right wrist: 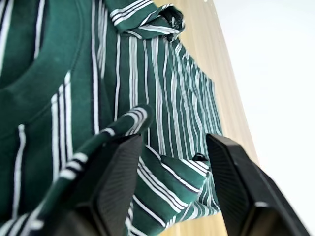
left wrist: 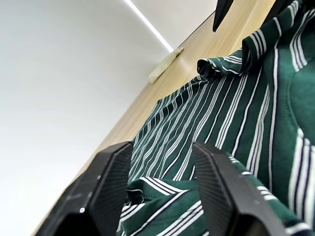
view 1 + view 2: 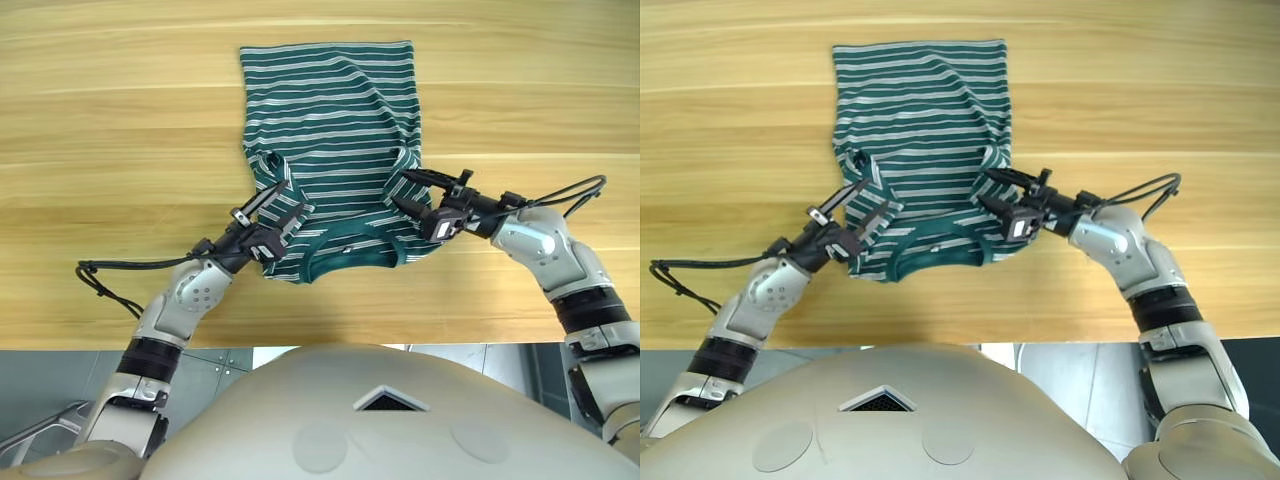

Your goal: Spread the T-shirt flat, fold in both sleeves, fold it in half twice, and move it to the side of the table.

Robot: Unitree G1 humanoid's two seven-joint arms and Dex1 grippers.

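Observation:
A green T-shirt (image 3: 330,110) with white stripes lies on the wooden table (image 3: 100,150), its collar (image 3: 350,250) toward me and its hem at the far side. Both sleeves are tucked in over the body. My left gripper (image 3: 281,210) stands open at the shirt's near left shoulder, with a ridge of striped fabric (image 2: 157,187) between its fingers (image 2: 106,189). At the near right shoulder my right gripper (image 3: 409,192) is open too, and a fold of fabric (image 1: 123,123) rises between its fingers (image 1: 236,187).
Bare wood stretches to the left, to the right (image 3: 560,100) and beyond the shirt. The table's near edge (image 3: 60,347) runs beneath both arms. Loose cables (image 3: 95,280) hang off each forearm above the wood.

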